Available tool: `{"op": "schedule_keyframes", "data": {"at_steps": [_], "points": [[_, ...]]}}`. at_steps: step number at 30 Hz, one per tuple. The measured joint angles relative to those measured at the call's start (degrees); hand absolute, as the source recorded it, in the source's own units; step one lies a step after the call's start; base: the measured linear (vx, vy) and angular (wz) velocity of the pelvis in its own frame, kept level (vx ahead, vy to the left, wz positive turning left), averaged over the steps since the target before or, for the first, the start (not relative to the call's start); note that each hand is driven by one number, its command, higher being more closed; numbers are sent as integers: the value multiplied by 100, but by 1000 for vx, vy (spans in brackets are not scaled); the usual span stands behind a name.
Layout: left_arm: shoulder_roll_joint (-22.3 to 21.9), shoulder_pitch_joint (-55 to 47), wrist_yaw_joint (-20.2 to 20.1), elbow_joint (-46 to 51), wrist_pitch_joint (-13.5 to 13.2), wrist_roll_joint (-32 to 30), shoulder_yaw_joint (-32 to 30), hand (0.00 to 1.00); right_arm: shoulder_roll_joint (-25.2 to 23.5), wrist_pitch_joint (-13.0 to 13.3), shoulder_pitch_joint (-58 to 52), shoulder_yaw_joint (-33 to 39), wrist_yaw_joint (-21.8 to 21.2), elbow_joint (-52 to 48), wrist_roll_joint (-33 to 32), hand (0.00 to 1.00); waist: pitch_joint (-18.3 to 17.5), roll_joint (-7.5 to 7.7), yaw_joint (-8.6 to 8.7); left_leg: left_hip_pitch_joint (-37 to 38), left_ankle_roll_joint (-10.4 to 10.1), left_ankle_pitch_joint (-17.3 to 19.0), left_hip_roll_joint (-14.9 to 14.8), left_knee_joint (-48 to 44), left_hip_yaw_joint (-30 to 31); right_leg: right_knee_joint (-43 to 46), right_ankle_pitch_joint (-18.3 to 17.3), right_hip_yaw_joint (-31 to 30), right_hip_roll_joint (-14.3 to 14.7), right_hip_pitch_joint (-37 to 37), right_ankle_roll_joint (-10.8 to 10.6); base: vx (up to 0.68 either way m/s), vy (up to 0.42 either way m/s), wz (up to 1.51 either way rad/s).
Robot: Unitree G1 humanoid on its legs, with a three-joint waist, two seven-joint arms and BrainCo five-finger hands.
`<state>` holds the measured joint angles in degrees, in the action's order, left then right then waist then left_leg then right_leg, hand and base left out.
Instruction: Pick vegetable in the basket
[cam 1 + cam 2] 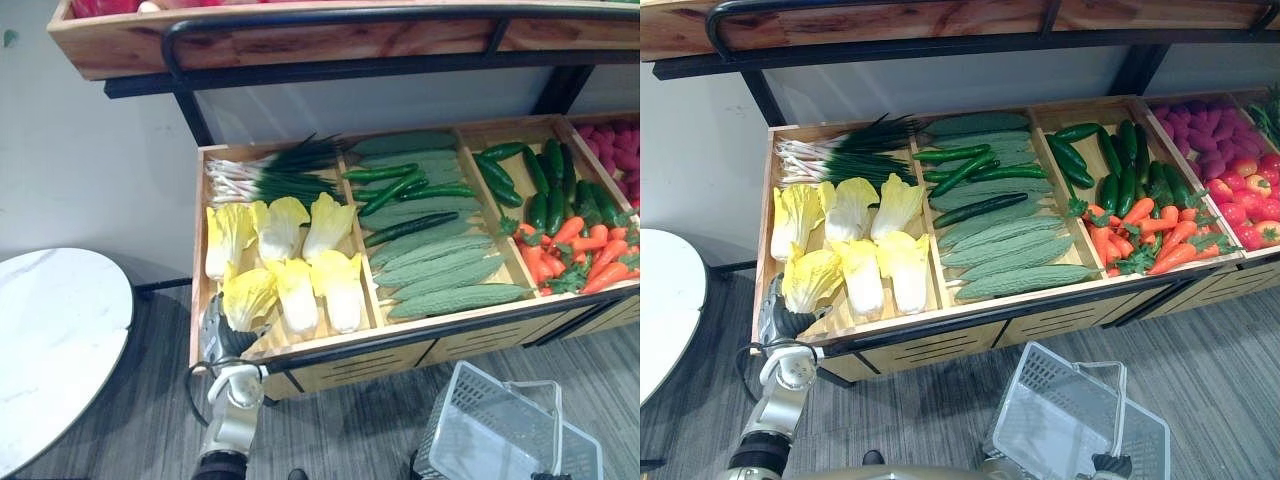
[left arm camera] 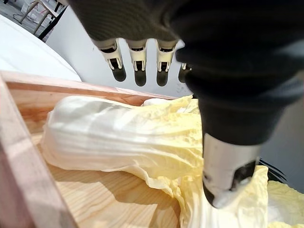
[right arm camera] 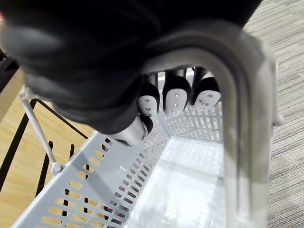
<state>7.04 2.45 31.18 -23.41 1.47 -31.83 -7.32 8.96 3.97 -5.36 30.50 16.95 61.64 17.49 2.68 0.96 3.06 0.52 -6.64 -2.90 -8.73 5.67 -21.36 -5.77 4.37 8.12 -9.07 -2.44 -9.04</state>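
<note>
Several pale yellow napa cabbages lie in the left compartment of the wooden crate (image 1: 375, 335). My left hand (image 1: 219, 338) is at that compartment's front left corner, beside the nearest cabbage (image 1: 248, 295). In the left wrist view its fingers (image 2: 138, 64) stretch straight over this cabbage (image 2: 118, 137) and the thumb (image 2: 228, 171) rests on the leaves, so the hand is open. The grey plastic basket (image 1: 500, 420) hangs low in front of the crate. My right hand (image 3: 175, 97) is curled round the basket's handle (image 3: 247, 118); the basket is empty inside.
Spring onions lie behind the cabbages in the same compartment; other compartments hold cucumbers and bitter gourds (image 1: 440, 270), dark green cucumbers with carrots (image 1: 585, 250), tomatoes (image 1: 1250, 205). A black rail and a wooden upper shelf (image 1: 300, 40) overhang the crate. A round white table (image 1: 50, 340) stands at the left.
</note>
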Motion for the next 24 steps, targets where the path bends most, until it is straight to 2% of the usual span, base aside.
{"op": "schedule_keyframes", "data": {"at_steps": [8, 13, 17, 20, 22, 23, 24], "points": [[52, 103, 25, -727, 162, -2, -55, 0, 1, 0, 1, -9, 2, -3, 1, 100, 4, 5, 0, -100, -24, 20, -3, 5, -3, -5, -7, -4, 3, -103, 9, 0, 0, 0], [297, 578, 246, -1304, 169, 2, -182, 0, 15, 1, 99, -14, 7, -11, 0, 100, 49, 7, 2, -317, -19, 14, -3, -11, -38, 37, -6, -63, 11, -352, 9, 13, -9, -4], [350, 951, 468, -1598, 170, 9, -220, 0, 66, 1, 277, -130, 18, -34, -1, 100, 272, -14, -2, -376, -18, 14, -2, -12, -132, 112, -6, -152, 12, -520, 9, 7, -9, -11], [511, 1385, 624, -2015, 168, 12, -235, 0, 201, 16, 431, -245, 23, -75, 0, 100, 424, -84, 3, -532, -1, -7, 2, -14, -170, 214, -5, -239, 12, -758, 9, -23, -6, -11], [580, 1595, 668, -2183, 166, 18, -277, 0, 276, 24, 492, -400, 25, -76, 0, 100, 560, -50, 5, -558, -5, -11, -10, -14, -204, 259, -6, -287, 29, -853, 10, -40, -9, -9], [617, 1649, 680, -2226, 165, 24, -288, 0, 292, 30, 527, -414, 25, -78, 0, 100, 578, -83, 6, -555, -5, -11, -13, -14, -231, 266, -6, -315, 33, -873, 10, -46, -9, -24], [693, 1713, 684, -2284, 169, 27, -324, 0, 326, 31, 582, -457, 27, -118, 0, 100, 632, -26, 2, -592, -7, -9, -16, -13, -310, 292, -5, -392, 43, -967, 10, -20, -5, -22]]}}
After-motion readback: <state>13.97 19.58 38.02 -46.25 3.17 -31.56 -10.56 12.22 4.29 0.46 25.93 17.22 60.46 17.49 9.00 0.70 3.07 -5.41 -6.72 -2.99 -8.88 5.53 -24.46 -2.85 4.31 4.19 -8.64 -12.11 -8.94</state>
